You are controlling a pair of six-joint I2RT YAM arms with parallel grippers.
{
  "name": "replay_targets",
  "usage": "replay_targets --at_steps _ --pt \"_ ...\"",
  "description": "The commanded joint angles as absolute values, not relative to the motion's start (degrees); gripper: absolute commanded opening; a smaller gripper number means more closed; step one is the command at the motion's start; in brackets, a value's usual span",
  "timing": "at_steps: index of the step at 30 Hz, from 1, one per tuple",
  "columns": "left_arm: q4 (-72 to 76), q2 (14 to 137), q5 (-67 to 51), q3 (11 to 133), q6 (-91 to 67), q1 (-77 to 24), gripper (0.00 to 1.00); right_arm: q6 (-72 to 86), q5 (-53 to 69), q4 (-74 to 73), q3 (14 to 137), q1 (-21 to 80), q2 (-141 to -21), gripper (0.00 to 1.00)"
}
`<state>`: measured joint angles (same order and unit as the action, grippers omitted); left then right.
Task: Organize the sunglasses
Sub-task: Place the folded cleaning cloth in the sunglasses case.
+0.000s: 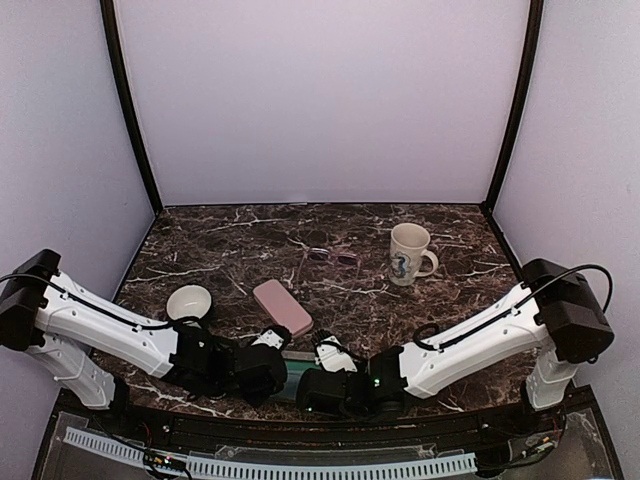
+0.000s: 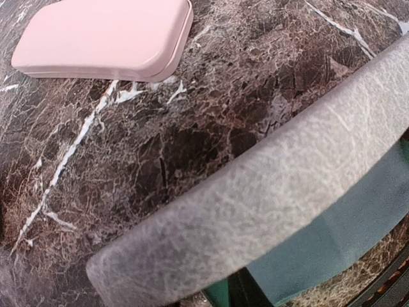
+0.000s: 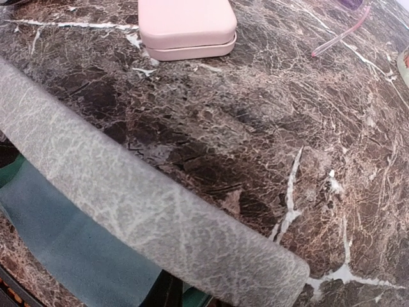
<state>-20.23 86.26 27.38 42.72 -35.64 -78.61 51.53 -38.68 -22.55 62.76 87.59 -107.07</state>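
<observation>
Dark brown marble veined in white covers the table, with pale lilac walls around it. At the left sits a small white bowl. Next, low at the near edge, the left gripper meets a grey textured oblong case with teal showing under its rim. Its fingers are out of sight in its own wrist view, so we cannot tell whether it clamps the case or has let go. Just beyond lies a rounded pink case, lid down. The right gripper crowds the grey case from the other side, and its hold is equally unreadable. Farther back, well apart from both grippers, the translucent pink-framed sunglasses lie on the marble, near a cream mug. Our worry is that the grey case sits right at the table's near edge, so an uneven let-go or a stray nudge could tip it off — and a reach toward the glasses could clip the pink case.
</observation>
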Motion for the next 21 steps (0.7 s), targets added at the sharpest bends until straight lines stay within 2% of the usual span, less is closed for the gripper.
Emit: replay_targets --at_steps 1,8,12,17,21 --pt "-23.91 85.59 29.55 44.25 -38.34 -80.35 0.29 52.82 -40.07 -23.38 62.69 88.86 -105.27 0.22" --pt "-26.78 80.31 26.44 44.64 -38.89 -82.32 0.37 54.04 -38.4 -21.42 57.6 90.9 -97.31 0.36" --pt "-25.98 72.48 22.91 43.9 -34.9 -81.8 0.47 51.77 -37.22 -16.93 53.18 90.93 -88.73 0.51" --pt "-25.15 64.82 13.07 44.36 -30.03 -72.7 0.59 46.84 -31.51 -14.87 52.21 84.46 -80.96 0.55" --pt "-24.32 66.8 8.38 47.65 -23.61 -63.82 0.66 41.82 -24.54 -12.61 51.96 75.41 -78.51 0.57"
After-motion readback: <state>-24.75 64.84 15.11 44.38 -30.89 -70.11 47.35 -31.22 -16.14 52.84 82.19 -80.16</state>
